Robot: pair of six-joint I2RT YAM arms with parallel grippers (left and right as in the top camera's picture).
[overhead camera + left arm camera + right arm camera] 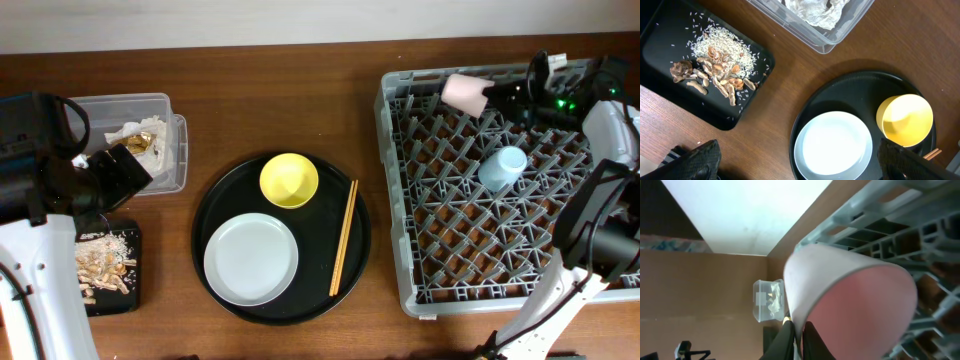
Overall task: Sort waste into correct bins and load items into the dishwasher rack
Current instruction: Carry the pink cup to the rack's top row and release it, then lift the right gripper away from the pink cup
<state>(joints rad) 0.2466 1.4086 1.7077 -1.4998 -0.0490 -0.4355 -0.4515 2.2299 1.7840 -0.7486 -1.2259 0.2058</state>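
Brown wooden desk (300, 120) under a pale wall. Overhead: the rack (395, 200) fills the right edge. The right claw (492, 95) grips the pink cup (464, 93) on its side near the far edge, over the rack's rim. The blue cup (503, 166) sits among the pegs. The plate (250, 259), dish (289, 180) and chopsticks (344, 238) lie mid-desk.

Left wrist: the left claw (799, 150) hangs spread wide and empty near the clear box.

Right wrist: the fingers (782, 342) pinch the cup's rim. Best to tip the mouth down, lower it between free pegs clear of the blue cup, and release once seated.
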